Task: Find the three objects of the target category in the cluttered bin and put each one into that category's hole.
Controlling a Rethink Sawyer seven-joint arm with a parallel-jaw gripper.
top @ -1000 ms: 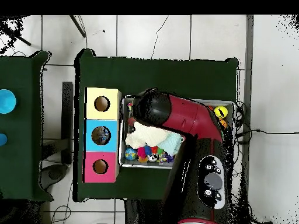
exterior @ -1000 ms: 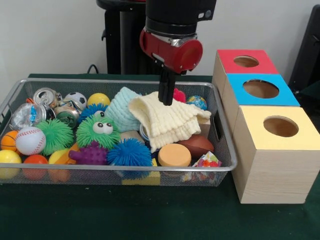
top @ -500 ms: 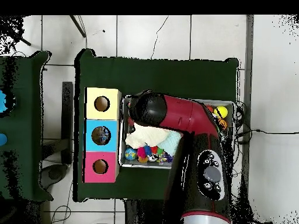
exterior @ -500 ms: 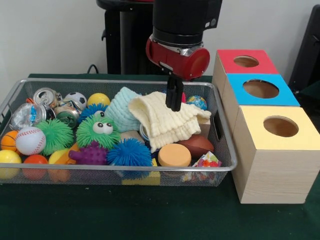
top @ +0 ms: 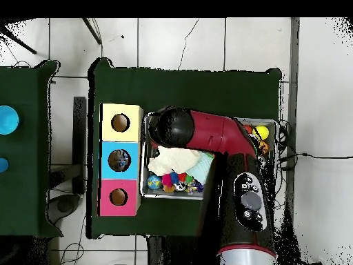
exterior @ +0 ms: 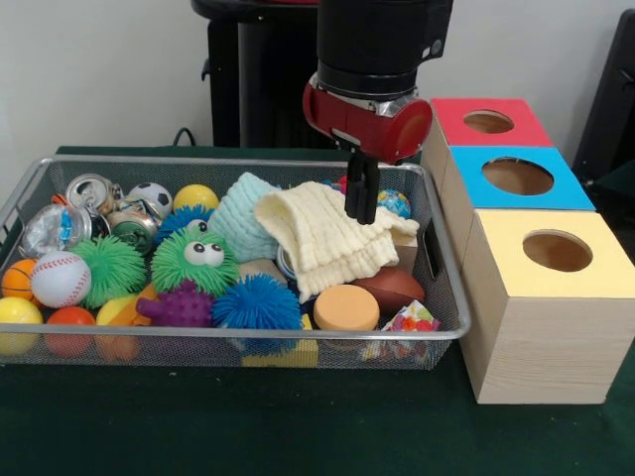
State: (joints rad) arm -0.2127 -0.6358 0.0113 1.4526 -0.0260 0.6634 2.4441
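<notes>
Black jaws [exterior: 362,206] have shifted toward the boxes [exterior: 516,178]

Tables [exterior: 248,426]: I log two, each covered in a dark green cloth. Directly on the one with the bin I count four items.

1. Wire mesh bin [exterior: 198,342], silver, rectangular, on the left in the front view and packed with mixed clutter.
2. Row of wooden boxes just beside the bin's right end, apparently touching one another, each with a round hole in a coloured top: yellow-topped box [exterior: 544,312] nearest the camera, blue-topped box [exterior: 516,177] in the middle, red-topped box [exterior: 486,121] farthest back.

In the overhead view I see the green cloth set over a white tiled floor [top: 207,41].
</notes>
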